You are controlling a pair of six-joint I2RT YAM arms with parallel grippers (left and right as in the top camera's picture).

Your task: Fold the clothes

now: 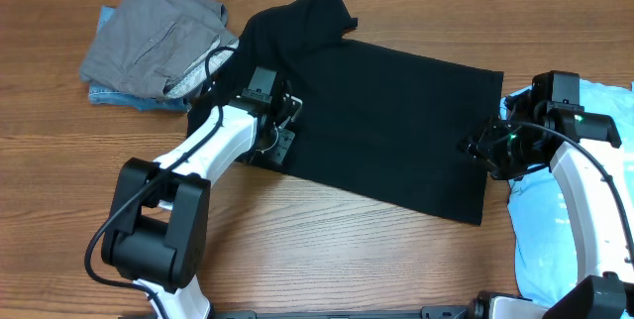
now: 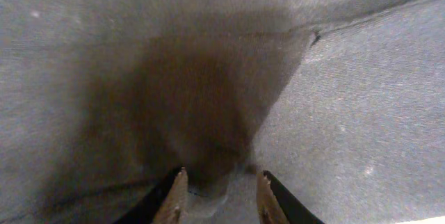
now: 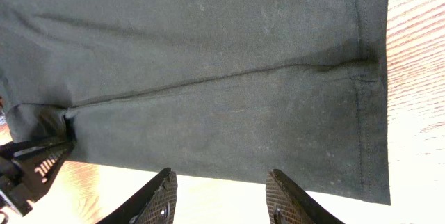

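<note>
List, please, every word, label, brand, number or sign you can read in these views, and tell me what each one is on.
No text can be read.
black T-shirt: plain fabric in all three views, no label in sight.
light blue T-shirt: any print is too washed out to read.
grey garment: no text visible.

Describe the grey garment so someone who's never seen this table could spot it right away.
On the wooden table, find the large black T-shirt spread across the middle. Beyond its far left corner sits a crumpled grey garment atop a blue piece. It is the only grey item there.
</note>
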